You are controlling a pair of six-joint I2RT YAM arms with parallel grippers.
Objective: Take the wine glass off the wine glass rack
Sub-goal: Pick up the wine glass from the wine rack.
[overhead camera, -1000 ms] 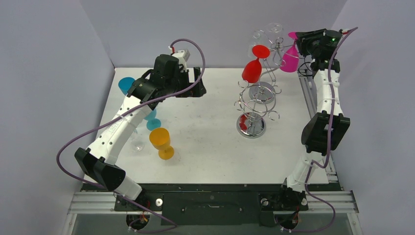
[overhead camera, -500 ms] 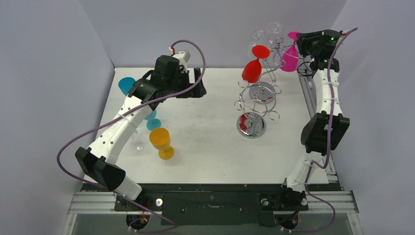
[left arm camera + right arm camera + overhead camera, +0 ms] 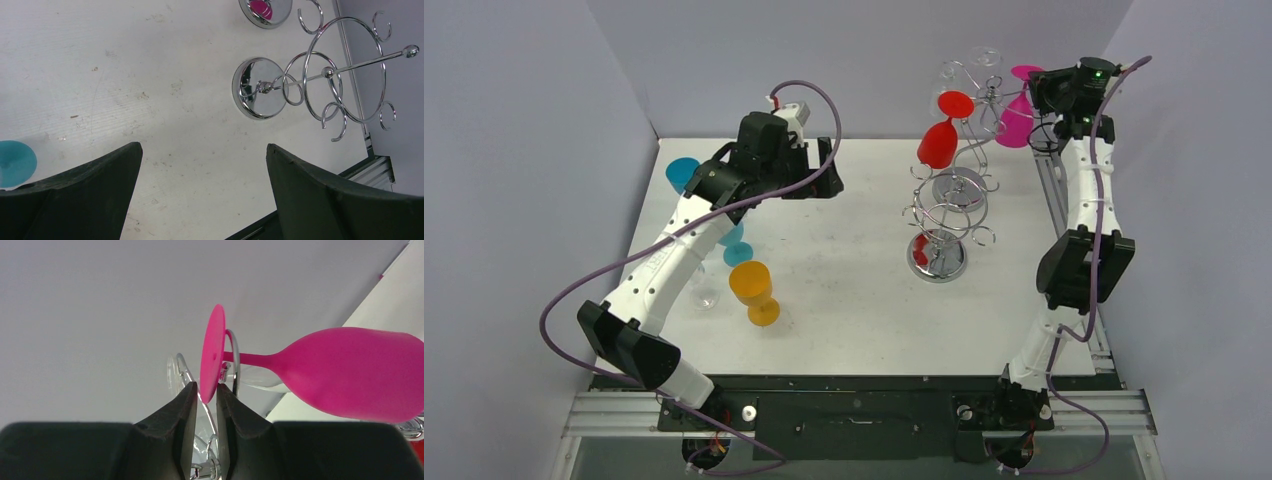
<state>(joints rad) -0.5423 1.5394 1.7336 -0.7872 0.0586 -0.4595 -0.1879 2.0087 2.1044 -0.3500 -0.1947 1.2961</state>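
Note:
A pink wine glass (image 3: 1014,125) hangs upside down by its stem from a chrome wire rack (image 3: 972,150) at the back right. In the right wrist view its bowl (image 3: 350,372) points right and its round foot (image 3: 212,352) stands edge-on. My right gripper (image 3: 206,387), high beside the rack (image 3: 1036,85), has its jaws nearly together on the lower rim of that foot. My left gripper (image 3: 202,150) hovers open over the table's middle-left (image 3: 834,170), holding nothing.
A red glass (image 3: 939,145) and clear glasses (image 3: 984,58) also hang on the rack. A bare second rack (image 3: 320,85) stands in front on its chrome base (image 3: 937,258). Orange (image 3: 754,285), teal (image 3: 682,172) and clear (image 3: 706,297) glasses stand on the table at left.
My right jaws have narrowed onto the pink glass's foot, and the right wrist has shifted slightly to the left. The left arm has not moved.

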